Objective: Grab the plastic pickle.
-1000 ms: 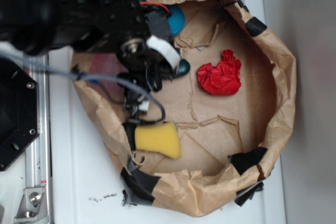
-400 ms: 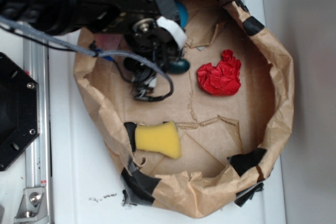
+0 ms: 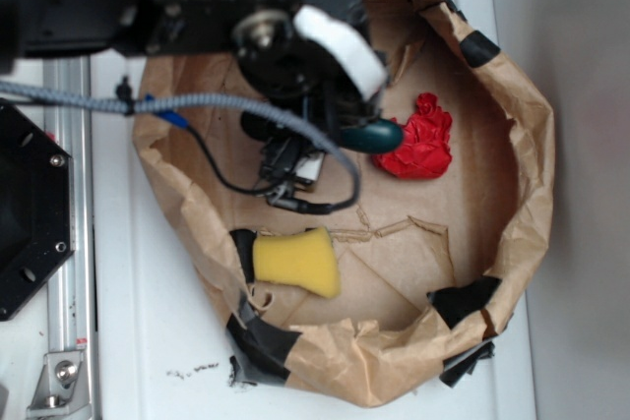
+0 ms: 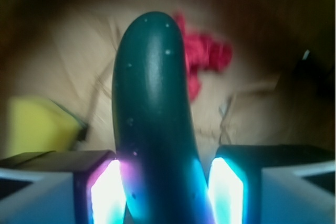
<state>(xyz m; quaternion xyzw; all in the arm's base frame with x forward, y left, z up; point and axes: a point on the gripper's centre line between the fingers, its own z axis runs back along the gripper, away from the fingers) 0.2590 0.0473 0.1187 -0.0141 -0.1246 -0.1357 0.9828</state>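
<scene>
The plastic pickle point(image 4: 152, 114) is a glossy dark teal piece with a rounded end. In the wrist view it stands up between my two lit pads point(image 4: 107, 195), with my gripper point(image 4: 167, 195) shut on its lower part. In the exterior view the pickle point(image 3: 374, 135) sticks out to the right from under my gripper point(image 3: 346, 125). It is held above the brown paper floor, just left of the red crumpled piece. The black arm hides the pickle's other end.
A brown paper bag wall point(image 3: 532, 154) with black tape patches rings the work area. A red crumpled piece point(image 3: 418, 140) lies right of the pickle, and a yellow sponge block point(image 3: 295, 261) lies at the lower left. A black cable point(image 3: 295, 199) hangs below the arm.
The arm has come up toward the camera and shifted right, carrying the pickle with it toward the red piece. The blue ball seen earlier is now hidden behind the arm.
</scene>
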